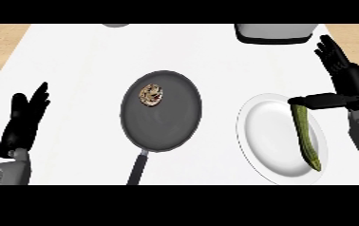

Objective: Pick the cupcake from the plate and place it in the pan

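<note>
Cupcake, small, brown and speckled [151,95], sits in the upper part of the dark round metal pan [172,135] at centre frame, so I judge my placing done. My right hand [341,80] hangs at the right edge, fingers straight and empty, above the white round plate [270,130] that keeps a long green vegetable [306,137]. My left hand [24,120] rests open at lower left over the white desk [84,59].

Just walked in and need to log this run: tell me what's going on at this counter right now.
The cupcake already sits inside the dark frying pan, toward its upper left. The white plate to the right holds only a long green cucumber-like vegetable lying along its right side. The right hand is open above the plate's right edge, thumb by the vegetable's top end. The left hand rests open at the left edge, fingers up.
</note>
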